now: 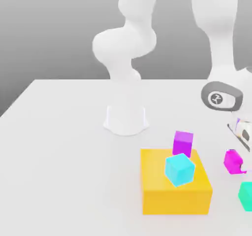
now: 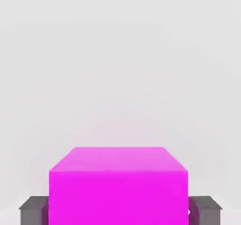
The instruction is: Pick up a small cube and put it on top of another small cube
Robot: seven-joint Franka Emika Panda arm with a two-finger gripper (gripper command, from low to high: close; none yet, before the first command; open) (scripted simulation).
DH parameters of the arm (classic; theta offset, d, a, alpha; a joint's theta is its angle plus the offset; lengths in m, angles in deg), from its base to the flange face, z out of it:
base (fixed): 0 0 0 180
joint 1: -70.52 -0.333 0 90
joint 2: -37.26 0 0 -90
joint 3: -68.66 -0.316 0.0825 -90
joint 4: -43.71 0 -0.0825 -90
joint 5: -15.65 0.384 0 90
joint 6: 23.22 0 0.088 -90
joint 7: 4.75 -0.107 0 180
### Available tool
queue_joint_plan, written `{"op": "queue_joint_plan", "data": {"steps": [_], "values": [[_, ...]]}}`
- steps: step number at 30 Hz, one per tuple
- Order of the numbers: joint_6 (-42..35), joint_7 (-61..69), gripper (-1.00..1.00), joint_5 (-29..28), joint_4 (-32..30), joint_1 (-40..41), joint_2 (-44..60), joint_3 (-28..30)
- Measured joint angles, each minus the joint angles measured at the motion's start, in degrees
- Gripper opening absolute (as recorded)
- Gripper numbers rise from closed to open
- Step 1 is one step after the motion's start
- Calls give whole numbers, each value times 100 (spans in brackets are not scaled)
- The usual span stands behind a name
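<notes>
The small cube (image 2: 117, 172), bright pinkish-magenta, sits between my gripper's (image 2: 118, 211) two grey fingers (image 2: 33, 211), which press against its opposite sides. In the exterior view this small cube (image 1: 230, 159) is at the far right, low over the white table, with the gripper (image 1: 236, 165) shut on it and the hand above it. The other small cube (image 1: 183, 142), a deeper purple-violet, stands on top of the yellow block (image 1: 174, 193) at its back edge, to the exterior view's left of the held cube.
A cyan cube (image 1: 179, 169) lies tilted on top of the yellow block. A teal cube (image 1: 245, 195) sits at the exterior view's right edge, in front of the gripper. The arm's white base (image 1: 126, 118) stands at the middle back of the table (image 1: 59, 156).
</notes>
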Motion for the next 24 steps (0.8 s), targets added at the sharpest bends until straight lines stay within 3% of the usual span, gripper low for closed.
{"op": "queue_joint_plan", "data": {"steps": [4, 9, 14, 20, 24], "values": [[-84, 49, -100, 59, -24, 41, -105, -57], [-850, 534, -100, 733, -212, 335, -1079, -427], [-1824, 509, -100, 1204, -220, 1226, -2097, 66], [-3026, 127, -100, 1334, -201, 2114, -3277, 756], [-2560, 44, -100, 1347, -363, 2302, -2971, 902]]}}
